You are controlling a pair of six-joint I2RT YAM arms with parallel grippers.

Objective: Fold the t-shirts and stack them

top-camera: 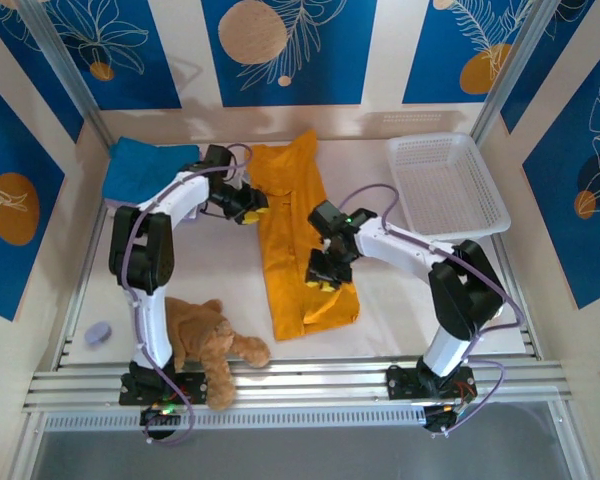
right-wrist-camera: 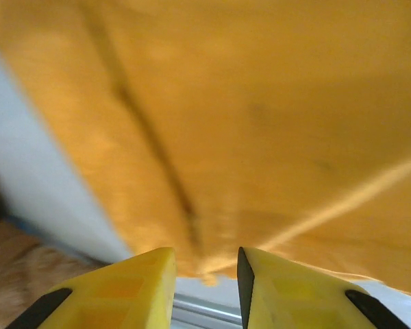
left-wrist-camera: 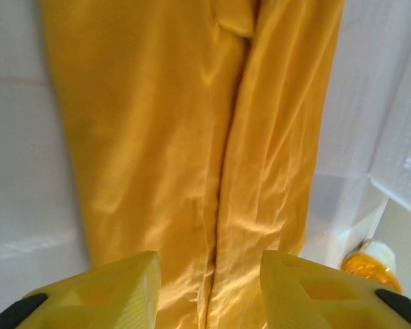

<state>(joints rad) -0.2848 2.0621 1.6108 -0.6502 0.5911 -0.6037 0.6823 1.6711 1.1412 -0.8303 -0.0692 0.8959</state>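
t-shirt (top-camera: 298, 240) near edge — at right gripper (top-camera: 326, 285) | open table (top-camera: 400, 300) toward basket (top-camera: 446, 138)

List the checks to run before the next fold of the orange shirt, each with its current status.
1. The orange t-shirt is folded lengthwise into a long strip: ok.
2. The left gripper is open above the shirt: ok.
3. The right gripper has a hold on the near hem: cannot tell.
4. The blue t-shirt lies folded at the far left: ok.
5. The basket sits apart from the shirt: ok.
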